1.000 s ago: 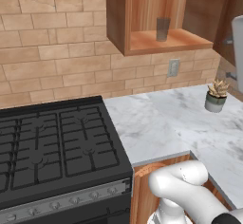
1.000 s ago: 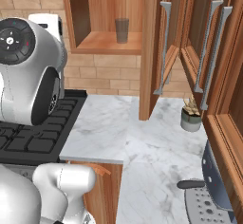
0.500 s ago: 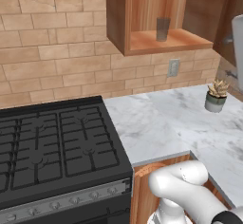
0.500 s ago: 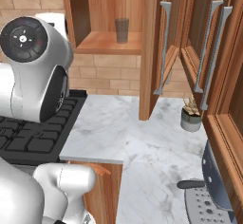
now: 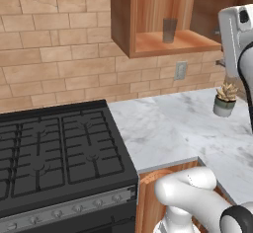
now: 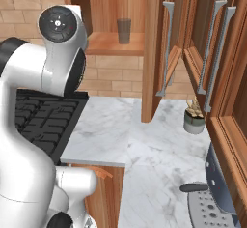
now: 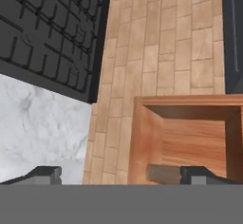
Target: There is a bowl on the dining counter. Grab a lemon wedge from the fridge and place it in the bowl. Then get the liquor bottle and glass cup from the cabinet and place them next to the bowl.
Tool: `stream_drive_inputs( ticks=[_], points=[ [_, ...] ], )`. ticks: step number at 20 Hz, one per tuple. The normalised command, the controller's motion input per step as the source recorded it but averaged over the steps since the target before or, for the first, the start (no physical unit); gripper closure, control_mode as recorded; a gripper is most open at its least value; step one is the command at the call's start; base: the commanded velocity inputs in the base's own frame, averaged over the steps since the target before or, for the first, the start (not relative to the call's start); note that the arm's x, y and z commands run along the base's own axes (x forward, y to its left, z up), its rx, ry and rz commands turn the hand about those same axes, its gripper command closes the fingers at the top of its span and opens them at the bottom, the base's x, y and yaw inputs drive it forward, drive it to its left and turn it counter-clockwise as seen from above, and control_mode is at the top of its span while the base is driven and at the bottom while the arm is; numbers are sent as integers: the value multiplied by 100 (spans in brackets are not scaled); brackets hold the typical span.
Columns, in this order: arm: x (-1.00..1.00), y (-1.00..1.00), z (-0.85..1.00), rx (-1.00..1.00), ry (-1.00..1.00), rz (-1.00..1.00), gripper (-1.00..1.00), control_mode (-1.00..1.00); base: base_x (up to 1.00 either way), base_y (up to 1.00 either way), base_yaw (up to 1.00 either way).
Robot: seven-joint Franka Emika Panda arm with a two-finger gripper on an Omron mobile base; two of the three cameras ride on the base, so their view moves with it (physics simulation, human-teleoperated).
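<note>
On the shelf of the open cabinet (image 5: 148, 42), up on the brick wall (image 5: 59, 64), I see the glass cup (image 5: 169, 30) standing upright, alone, near the middle of the shelf board; same cup in the right base view (image 6: 124, 31), set about mid-depth in the wooden box; in the hand view it lies sideways across the frame (image 7: 162, 174) because the cam is rolled, low in the cabinet opening (image 7: 147, 137), partly behind one fingertip. Gripper (image 7: 121, 174) is spread wide, nothing between the tips, well short of the cup; one tip sits over the marble, the other over the cabinet mouth, so jaws are about as far apart as they go and holding nothing. Arm's upper link (image 5: 236, 34) shows at the right edge of the left base view, just beside the cabinet; big joint (image 6: 58, 26) sits left of the opening in the right base view. Below the cabinet: marble worktop (image 5: 163, 128) w/ a small potted plant (image 5: 225, 98) near the wall outlet (image 5: 180, 70); black gas stove (image 5: 54, 153) to the left of the worktop. Cabinet doors w/ long grey bar handles (image 6: 166, 48) hang to the right in the right base view.
</note>
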Motion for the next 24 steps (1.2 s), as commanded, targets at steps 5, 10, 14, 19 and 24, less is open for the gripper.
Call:
stream_drive_inputs(
  ticks=[5,10,14,19,24],
  points=[
    [70,9,0,0,0,0,-100,-100,0,0,0],
    [60,1,0,0,0,0,-100,-100,0,0,0],
    [52,0,7,-1,0,0,-100,-100,0,0,0],
    [46,1,21,-6,0,0,-100,-100,0,0,0],
    [26,0,14,-4,1,0,-100,-100,0,0,0]
  ],
)
